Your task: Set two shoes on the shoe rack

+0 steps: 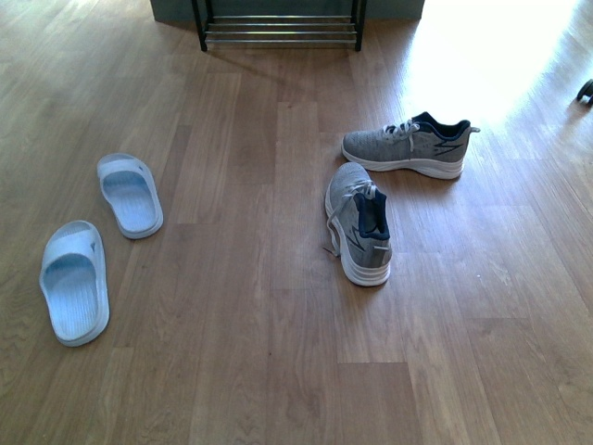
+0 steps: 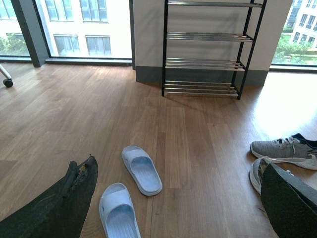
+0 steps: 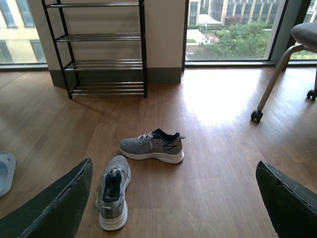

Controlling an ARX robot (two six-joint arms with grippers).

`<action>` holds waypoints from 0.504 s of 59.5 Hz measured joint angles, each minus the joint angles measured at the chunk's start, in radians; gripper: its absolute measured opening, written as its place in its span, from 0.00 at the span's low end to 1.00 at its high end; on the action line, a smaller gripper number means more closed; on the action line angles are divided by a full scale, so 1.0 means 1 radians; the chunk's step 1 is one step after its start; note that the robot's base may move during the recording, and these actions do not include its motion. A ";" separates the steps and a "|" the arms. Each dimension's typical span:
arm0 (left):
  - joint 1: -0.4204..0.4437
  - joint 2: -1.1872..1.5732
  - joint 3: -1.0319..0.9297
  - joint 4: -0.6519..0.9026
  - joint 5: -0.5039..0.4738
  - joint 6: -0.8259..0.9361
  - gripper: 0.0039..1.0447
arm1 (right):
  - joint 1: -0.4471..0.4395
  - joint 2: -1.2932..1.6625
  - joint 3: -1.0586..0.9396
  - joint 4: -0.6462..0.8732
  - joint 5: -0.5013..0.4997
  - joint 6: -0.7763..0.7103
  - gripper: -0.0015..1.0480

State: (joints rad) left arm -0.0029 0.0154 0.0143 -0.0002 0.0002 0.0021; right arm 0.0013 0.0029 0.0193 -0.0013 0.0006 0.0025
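Shoe rack (image 2: 203, 63) stands vs. the wall (image 2: 147, 34) btw. two windows (image 2: 89, 25), at the far end of the wood floor (image 1: 259, 371). Black frame, chrome bars, four tiers showing in the left wrist view. All four shoes sit on the floor, well apart from the rack.

Grey sneakers are on the right side. Far sneaker (image 1: 405, 146) is upright on its sole, lying crosswise, toe to the left, heel to the right. Near sneaker (image 1: 359, 227) is also upright, toe twd. the rack, heel twd. the robot, w/ a white lace trailing onto the floor on its left. Its toe is just beside the far one's toe end; can't tell if they touch.

Blue slides are on the left side, well apart from the sneakers. Far slide (image 1: 130, 193) and near slide (image 1: 74, 281) are both sole down, toes away from the robot, near each other but not touching.

L gripper (image 2: 177, 163): fingers (image 2: 64, 203) spread wide, nothing btw. them, up above the floor, slides just ahead. One fingertip looks worn and frayed. R gripper (image 3: 173, 162): also spread wide, holding nothing, sneakers just ahead. Chair leg (image 3: 275, 82) w/ caster stands to the right of the sneakers, well apart.
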 joint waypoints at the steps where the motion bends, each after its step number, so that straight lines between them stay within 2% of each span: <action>1: 0.000 0.000 0.000 0.000 0.000 0.000 0.91 | 0.000 0.000 0.000 0.000 0.000 0.000 0.91; 30: 0.000 0.000 0.000 0.000 0.000 0.000 0.91 | 0.000 0.000 0.000 0.000 0.000 0.000 0.91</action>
State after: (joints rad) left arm -0.0029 0.0154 0.0143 -0.0002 0.0002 0.0021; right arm 0.0013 0.0029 0.0196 -0.0013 0.0002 0.0025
